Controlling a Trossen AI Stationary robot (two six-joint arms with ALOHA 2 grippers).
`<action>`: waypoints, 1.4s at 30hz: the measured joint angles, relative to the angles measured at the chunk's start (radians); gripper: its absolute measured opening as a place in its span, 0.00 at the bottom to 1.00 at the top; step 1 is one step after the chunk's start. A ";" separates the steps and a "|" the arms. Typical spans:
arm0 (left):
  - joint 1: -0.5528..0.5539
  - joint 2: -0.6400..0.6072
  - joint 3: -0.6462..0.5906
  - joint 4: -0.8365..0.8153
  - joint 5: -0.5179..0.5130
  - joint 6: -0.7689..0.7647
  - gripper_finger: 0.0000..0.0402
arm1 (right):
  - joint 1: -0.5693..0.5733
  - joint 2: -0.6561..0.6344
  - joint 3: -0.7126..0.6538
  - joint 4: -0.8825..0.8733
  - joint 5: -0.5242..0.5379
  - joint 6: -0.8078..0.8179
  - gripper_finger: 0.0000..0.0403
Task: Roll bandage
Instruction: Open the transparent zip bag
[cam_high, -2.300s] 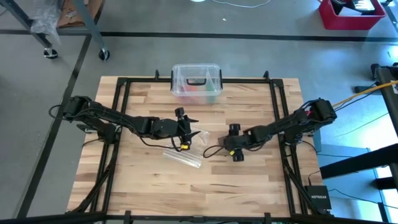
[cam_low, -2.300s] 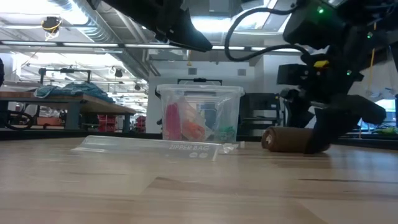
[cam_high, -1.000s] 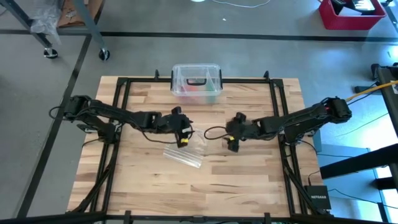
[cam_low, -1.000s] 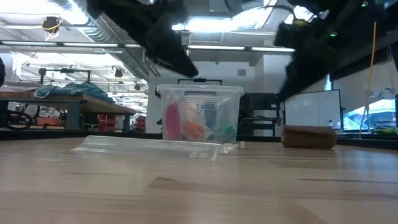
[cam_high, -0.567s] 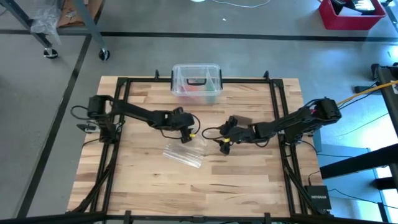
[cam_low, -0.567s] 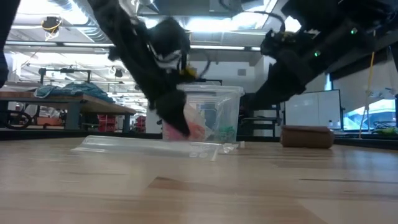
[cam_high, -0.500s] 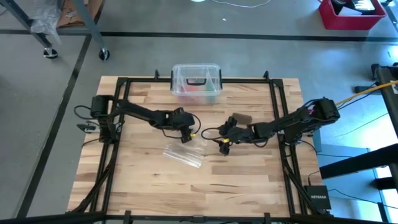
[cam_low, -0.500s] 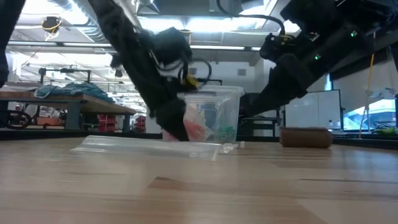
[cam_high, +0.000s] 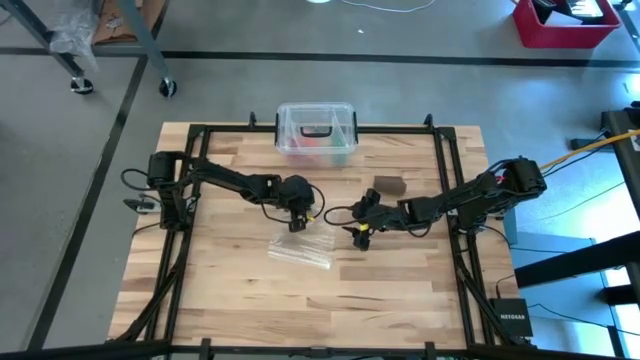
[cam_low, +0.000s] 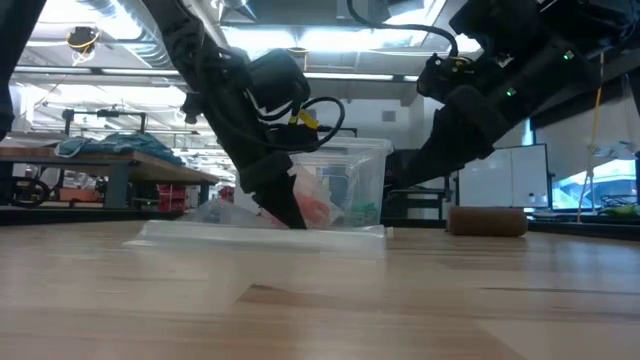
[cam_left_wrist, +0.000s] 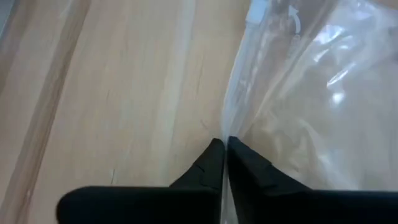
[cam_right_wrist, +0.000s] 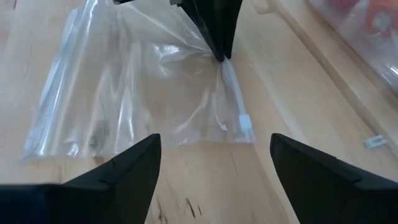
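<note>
Bandage (cam_high: 389, 183) already rolled into a small brown cylinder, lying on the bench (cam_high: 400, 290) close beside the right arm, toward the right arm's side and the far edge; seen in the low view (cam_low: 487, 221) as a squat roll resting free. Probably next destined for the clear plastic bag (cam_high: 302, 249), hence the grip on the bag's edge rather than on the roll.

Left hand (cam_left_wrist: 224, 149) down at bench level, fingers pinched shut on a corner of the bag near its zipper end, lifting that edge slightly so the mouth can gape. Left arm stretched low from its side toward mid-bench, wrist tipped steeply downward.

Right hand (cam_right_wrist: 214, 152) spread wide, holding nothing, hovering just beside the bag and facing its opening; seemingly above the wood rather than touching it, though hard to judge. Clear plastic box (cam_high: 316, 133) at the far edge untouched.
</note>
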 joint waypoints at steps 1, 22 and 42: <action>-0.003 0.000 0.000 -0.001 -0.001 0.005 0.02 | 0.000 0.000 0.000 -0.002 0.000 0.000 0.75; -0.278 -0.334 0.030 0.036 -0.533 0.217 0.00 | 0.000 -0.168 0.016 -0.082 -0.035 0.000 0.75; -0.313 -0.347 0.029 0.092 -0.486 0.267 0.01 | 0.000 -0.142 -0.070 0.387 -0.122 -0.021 0.71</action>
